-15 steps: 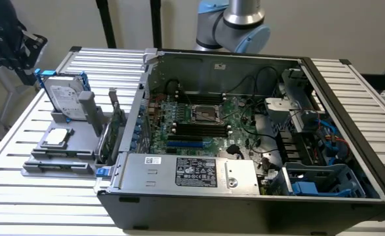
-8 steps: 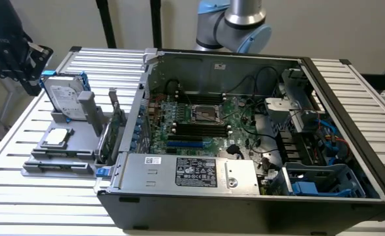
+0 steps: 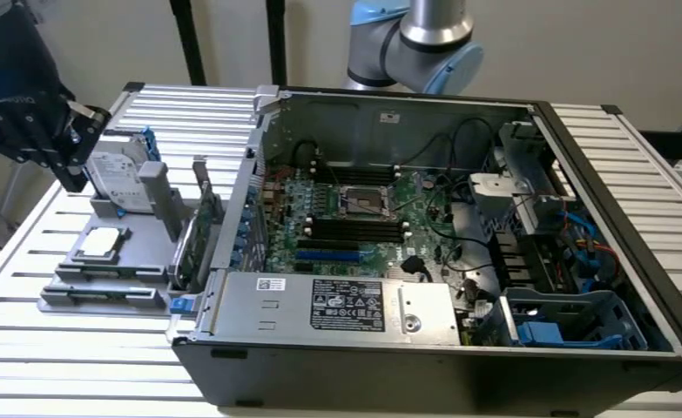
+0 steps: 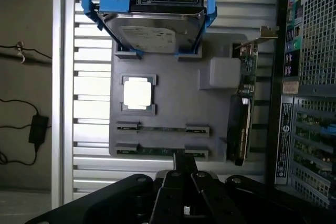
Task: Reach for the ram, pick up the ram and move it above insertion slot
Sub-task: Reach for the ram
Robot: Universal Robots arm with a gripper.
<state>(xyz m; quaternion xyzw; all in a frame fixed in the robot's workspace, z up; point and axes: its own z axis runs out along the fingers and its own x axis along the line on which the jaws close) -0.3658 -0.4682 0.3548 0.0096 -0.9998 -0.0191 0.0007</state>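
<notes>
Hovering near ram, pincer narrow, empty; ram on edge in grey holder, long axis pointing toward case

The light in here is soft and even, and the shadows it casts have loose edges. The slatted worktop takes it strongly: its pale ribs gleam, and from the wrist view the strips beside the grey tray flare almost white. The processor lying on that tray is washed out to a blank bright square. The hard drive carries a dull sheen on its metal top. Inside the open computer case the back wall is lit, while the lower corners sink into shade. The gripper reads as a black mass with little detail. The floor beside the worktop is dim and brownish.
</notes>
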